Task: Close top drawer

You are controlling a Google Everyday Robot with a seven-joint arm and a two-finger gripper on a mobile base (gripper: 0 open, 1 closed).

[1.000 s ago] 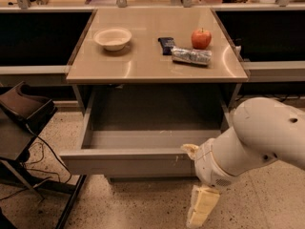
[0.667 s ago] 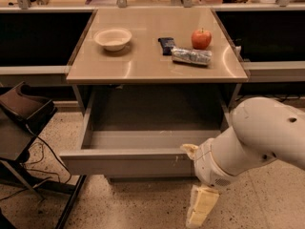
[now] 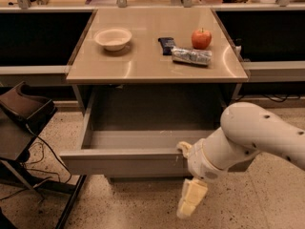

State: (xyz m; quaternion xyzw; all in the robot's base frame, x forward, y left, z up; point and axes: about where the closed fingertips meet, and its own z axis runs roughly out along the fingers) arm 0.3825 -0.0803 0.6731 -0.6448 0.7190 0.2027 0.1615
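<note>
Drawer [image 3: 128,162] pulled far out from under the table [image 3: 143,68], grey front toward the camera. Gripper [image 3: 183,178] at the front's right part, fingers [image 3: 192,199] spread apart, one at the top edge, one hanging below, clasping nothing. On the table: bowl [image 3: 113,38], apple [image 3: 201,38], dark packet [image 3: 166,45], silver wrapper [image 3: 191,56].
</note>
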